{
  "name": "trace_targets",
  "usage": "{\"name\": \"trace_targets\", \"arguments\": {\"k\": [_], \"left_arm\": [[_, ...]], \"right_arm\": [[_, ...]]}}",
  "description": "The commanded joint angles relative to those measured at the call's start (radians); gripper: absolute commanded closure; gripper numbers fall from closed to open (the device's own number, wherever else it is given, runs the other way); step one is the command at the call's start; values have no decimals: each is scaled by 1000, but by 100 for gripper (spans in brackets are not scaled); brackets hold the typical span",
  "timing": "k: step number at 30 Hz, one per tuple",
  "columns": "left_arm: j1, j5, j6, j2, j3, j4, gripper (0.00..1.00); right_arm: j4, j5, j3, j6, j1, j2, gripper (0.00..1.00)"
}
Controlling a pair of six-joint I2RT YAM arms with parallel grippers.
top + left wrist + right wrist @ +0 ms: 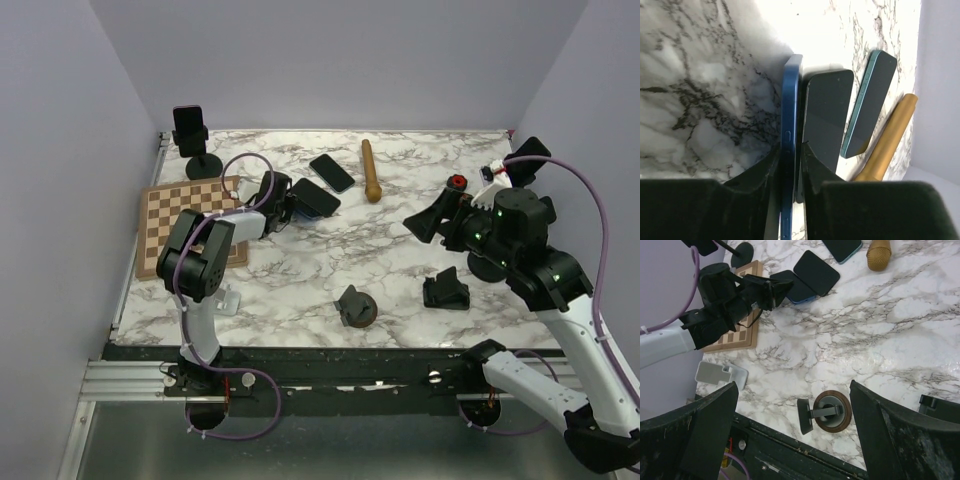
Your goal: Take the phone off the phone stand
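An empty black round-based phone stand (205,165) is at the back left corner. My left gripper (288,205) is far from it, low over the table's middle, shut on the edge of a blue phone (791,115) that shows edge-on between its fingers (771,165). A black phone (825,112) lies right beside the blue one, touching or overlapping it (815,272). My right gripper (425,222) hovers open and empty at the right, behind and to the right of an empty round brown stand (827,412).
A teal-edged phone (332,172) and a wooden rod (371,170) lie at the back middle. A chessboard (175,215) lies at the left. A white stand (225,300), the brown stand (357,308) and a black stand (445,290) sit near the front.
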Motion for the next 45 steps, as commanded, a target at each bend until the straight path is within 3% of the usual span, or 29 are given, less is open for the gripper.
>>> {"name": "trace_targets", "arguments": {"k": [1,8,12,13,20,21,31,36,39,41,45], "left_arm": [[17,75,-60,67,102,20,67],[36,148,-46,95,167,-34,47],[42,210,-26,41,122,-31,27],[46,228,-21,25,116,-43,17],[73,324,68,-115,48,-154,13],[76,325,102,-137,46,-183,2],[132,404,400,-402,71,-354,1],[132,575,562,-535,208,-411,2],[132,682,625,-616,272,-398,2],[132,716,675,-658,310,-411,2],[129,723,823,-728,337,-464,2]], "right_arm": [[-48,19,59,15,2,-7,1],[-83,33,120,24,3,-3,1],[-74,61,119,30,1,1,1],[-72,67,119,30,3,8,1],[-71,129,150,9,2,65,1],[-73,144,151,9,2,70,1],[-127,414,200,30,1,141,1],[-153,590,203,47,2,181,1],[-215,794,223,106,-2,239,1],[-224,880,232,106,-21,276,2],[-201,902,263,76,-127,317,3]]}}
